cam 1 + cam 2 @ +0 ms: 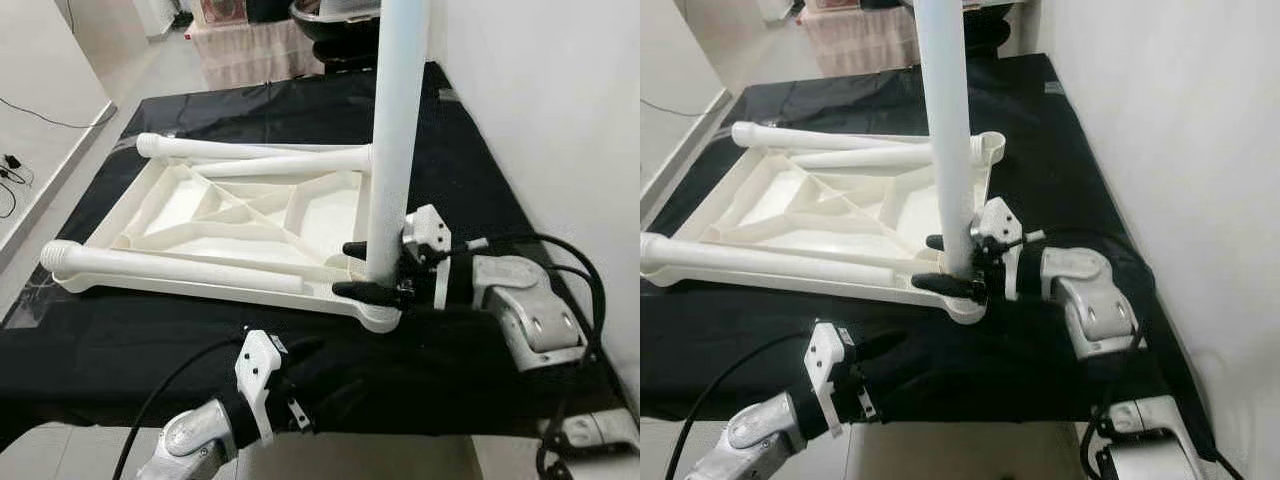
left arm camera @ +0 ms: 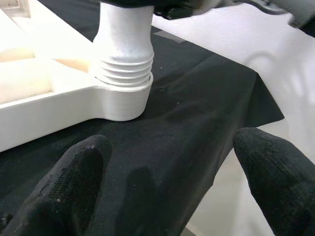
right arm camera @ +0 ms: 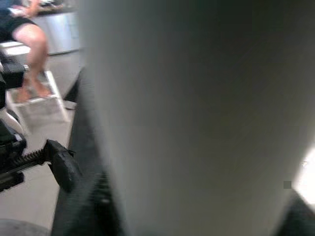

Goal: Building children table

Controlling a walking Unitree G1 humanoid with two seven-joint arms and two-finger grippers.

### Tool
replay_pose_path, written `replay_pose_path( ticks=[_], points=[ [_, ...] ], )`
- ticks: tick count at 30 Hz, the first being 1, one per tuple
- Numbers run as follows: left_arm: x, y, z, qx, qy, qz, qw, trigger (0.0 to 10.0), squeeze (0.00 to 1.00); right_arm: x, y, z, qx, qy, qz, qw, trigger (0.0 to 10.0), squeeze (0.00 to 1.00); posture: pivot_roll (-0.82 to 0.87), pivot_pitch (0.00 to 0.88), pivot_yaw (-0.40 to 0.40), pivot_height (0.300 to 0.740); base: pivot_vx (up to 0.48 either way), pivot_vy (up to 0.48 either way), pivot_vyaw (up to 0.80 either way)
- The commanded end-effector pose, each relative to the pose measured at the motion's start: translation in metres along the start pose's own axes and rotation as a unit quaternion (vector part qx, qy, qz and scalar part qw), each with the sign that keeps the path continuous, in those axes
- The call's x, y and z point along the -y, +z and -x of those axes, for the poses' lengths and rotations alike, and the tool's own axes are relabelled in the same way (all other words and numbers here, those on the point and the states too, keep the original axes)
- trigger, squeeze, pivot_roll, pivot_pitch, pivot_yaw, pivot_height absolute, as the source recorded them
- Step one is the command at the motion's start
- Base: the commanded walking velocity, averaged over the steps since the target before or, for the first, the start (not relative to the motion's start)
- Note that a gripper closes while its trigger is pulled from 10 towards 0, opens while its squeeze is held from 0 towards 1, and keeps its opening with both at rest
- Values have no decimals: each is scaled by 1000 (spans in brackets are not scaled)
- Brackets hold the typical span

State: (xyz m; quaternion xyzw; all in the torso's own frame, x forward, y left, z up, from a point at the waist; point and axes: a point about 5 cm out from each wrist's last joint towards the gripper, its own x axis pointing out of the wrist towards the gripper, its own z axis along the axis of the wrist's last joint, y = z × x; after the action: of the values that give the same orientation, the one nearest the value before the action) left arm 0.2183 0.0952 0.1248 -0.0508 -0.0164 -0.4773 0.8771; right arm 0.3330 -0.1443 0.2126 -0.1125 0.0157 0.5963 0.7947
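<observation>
Upside down on a black cloth (image 1: 480,180) lies the tabletop (image 1: 235,215), a cream plastic tray shape with smooth walls and raised diagonal ribs crossing its underside. At its corner nearest 5 o'clock a round socket (image 2: 123,101) takes the one upright leg (image 1: 397,130), a smooth white tube whose lower end is ringed with screw threads, seen plainly in the left wrist view just above the socket's rim. Three more legs lie flat on the tray: one (image 1: 170,268) along the near edge with a ribbed rounded tip at 9 o'clock, and two (image 1: 255,152) close together along the far edge. That makes four legs in all, one standing and three lying.

The right gripper (image 1: 362,270) comes in from 3 o'clock, its two black fingers set either side of the standing leg low down, pinching it just above the socket. Its silver wrist and a white plastic block sit just behind, with black cables looping off to the right.

The left gripper (image 2: 172,177) hangs at 6 o'clock over the cloth's near edge, its two textured black fingers spread wide and holding nothing, aimed toward the socket. A plain white wall runs along the right side of the cloth.
</observation>
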Motion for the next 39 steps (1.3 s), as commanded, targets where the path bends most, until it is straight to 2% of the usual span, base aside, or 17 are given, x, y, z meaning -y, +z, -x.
replay_pose_path(
  ticks=[1,12,13,15,16,17,18,20,21,23,27,28,29,30,35,37,39],
  points=[
    [1,-5,2,-11,-3,1,1000,10000,0,-5,-4,-9,2,32,-8,999,0,0,-11,161,81,740,0,0,0],
    [8,-6,5,-10,2,-2,1000,10000,0,-5,-21,8,-17,-20,-9,1000,0,0,-15,161,75,740,0,0,0],
    [8,-7,8,-10,3,-3,1000,10000,0,-12,-35,7,-21,-137,-33,990,0,0,-8,169,46,740,0,0,0],
    [8,-7,8,-10,3,-3,1000,10000,0,-12,-35,7,-21,-137,-33,990,0,0,-8,169,46,740,0,0,0],
    [8,-6,11,-12,7,-5,1000,10000,0,-64,-72,7,-39,-437,-127,890,0,0,-10,191,76,740,0,0,0],
    [8,-6,11,-12,7,-5,1000,10000,0,-64,-72,7,-39,-437,-127,890,0,0,-10,191,76,740,0,0,0],
    [6,-6,12,-12,9,-6,1000,10000,0,-87,-76,5,-56,-474,-142,867,0,0,-10,191,76,740,0,0,0],
    [6,-6,12,-12,9,-6,1000,10000,0,-87,-76,5,-56,-474,-142,867,0,0,-10,191,76,740,0,0,0],
    [5,-6,12,-13,10,-7,1000,10000,0,-93,-76,-4,-63,-456,-131,878,0,0,-20,166,87,740,0,0,0],
    [3,-6,11,-14,9,-6,1000,10000,0,-83,-76,-13,-61,-418,-115,899,0,0,-4,166,71,740,0,0,0],
    [1,-6,10,-11,17,-7,1000,10000,0,-69,-74,-14,-63,-418,-93,902,0,0,-4,163,71,740,0,0,0],
    [-2,-6,9,-9,25,-9,1000,10000,0,-64,-71,-14,-49,-408,-87,907,10000,0,-3,161,71,740,0,0,0],
    [-4,-5,9,-7,30,-11,999,10000,0,-61,-68,-14,-38,-401,-84,911,10000,0,-3,161,71,740,0,0,0],
    [-6,-5,8,-7,33,-12,999,10000,0,-57,-63,-15,-13,-369,-85,925,10000,1000,-5,153,73,740,0,0,0],
    [-6,-8,6,-8,34,-12,999,10000,0,-48,-42,-14,35,-293,-68,953,10000,1000,0,145,75,740,0,0,0],
    [-6,-9,5,-10,31,-12,999,10000,0,-46,-34,-13,28,-213,-40,976,10000,0,-2,134,75,740,0,0,0],
    [-6,-10,4,-10,29,-12,999,10000,0,-47,-33,-13,19,-183,-23,983,10000,0,6,129,70,740,0,0,0]
  ],
)
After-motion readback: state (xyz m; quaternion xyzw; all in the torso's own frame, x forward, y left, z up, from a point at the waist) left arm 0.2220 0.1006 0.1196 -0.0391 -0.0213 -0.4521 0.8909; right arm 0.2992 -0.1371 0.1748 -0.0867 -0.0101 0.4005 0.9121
